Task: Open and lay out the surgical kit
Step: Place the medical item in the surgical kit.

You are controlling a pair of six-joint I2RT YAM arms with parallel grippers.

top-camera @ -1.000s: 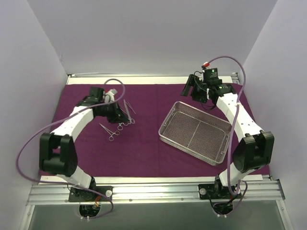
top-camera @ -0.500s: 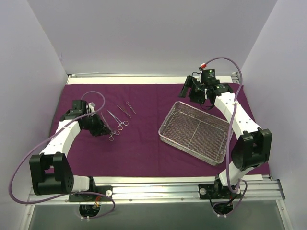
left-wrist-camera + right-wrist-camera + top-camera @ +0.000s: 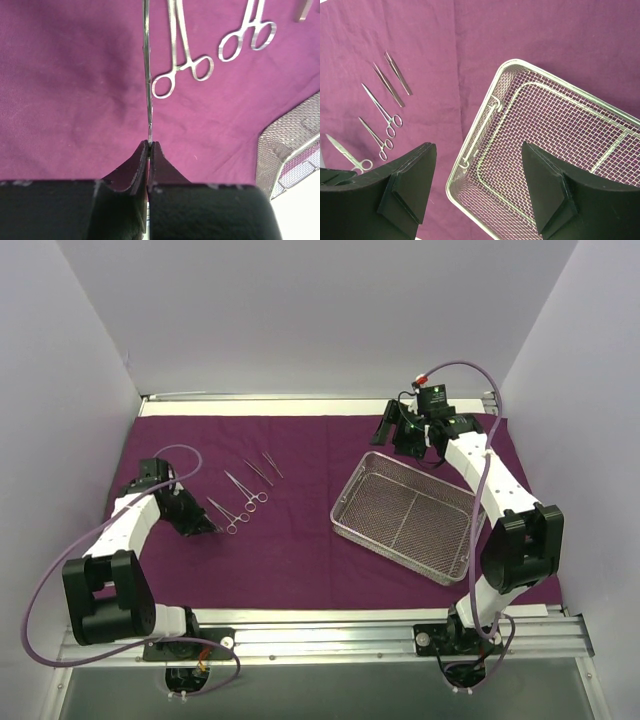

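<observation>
While left fingers [image 3: 131,169] clamp thin forceps [image 3: 148,75], right fingers [image 3: 410,185] gape wide

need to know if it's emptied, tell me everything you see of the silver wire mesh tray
The shallow rectangular silver wire-mesh tray has a mesh floor, low walls, a thicker wire rim, a bar across the floor and a wire handle at one end. Empty, it lies flat and askew on the dark purple cloth, right of centre. The open right gripper hovers by its far edge, not touching.
</observation>
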